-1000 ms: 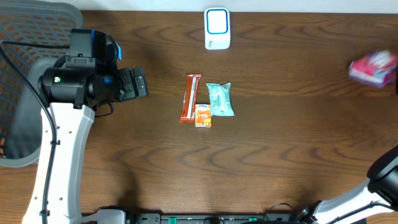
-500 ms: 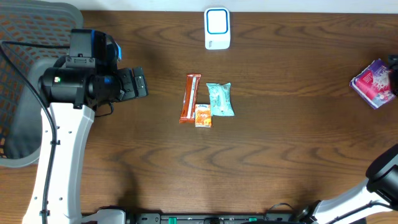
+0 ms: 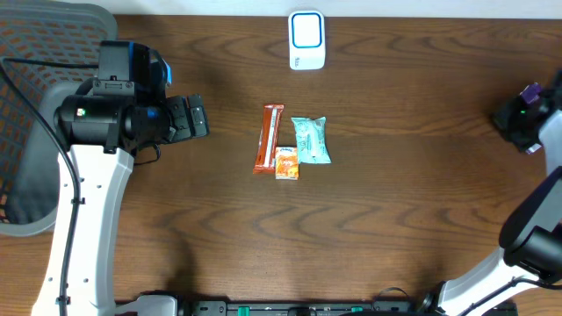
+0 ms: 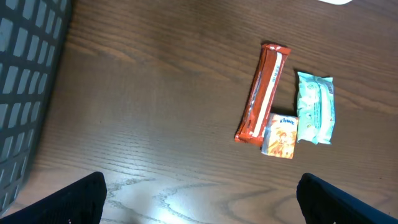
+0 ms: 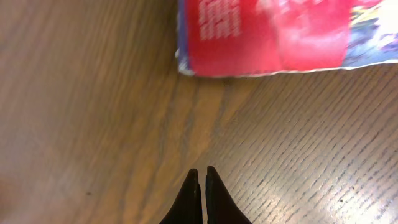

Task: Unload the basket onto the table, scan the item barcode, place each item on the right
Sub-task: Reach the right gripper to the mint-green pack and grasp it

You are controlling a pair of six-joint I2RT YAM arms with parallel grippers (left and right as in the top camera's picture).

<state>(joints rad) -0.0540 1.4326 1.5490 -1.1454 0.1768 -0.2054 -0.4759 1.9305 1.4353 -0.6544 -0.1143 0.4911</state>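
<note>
1. A mesh basket (image 3: 31,189) is cut off beside the tabletop's left edge; its contents cannot be made out.
2. The red packet (image 5: 267,34) is seen cropped at the right edge, just beyond the clenched, empty right gripper (image 5: 203,180).
3. The left gripper (image 4: 199,186) is held spread, empty.

Overhead, the right arm (image 3: 527,123) covers the packet (image 3: 529,90) save one purple corner. In the right wrist view the same packet is blurred and cut off by the top edge, its print unreadable. In the left wrist view the left fingers (image 4: 68,199) are cut off by the bottom edge, the scanner (image 4: 336,1) by the top.
</note>
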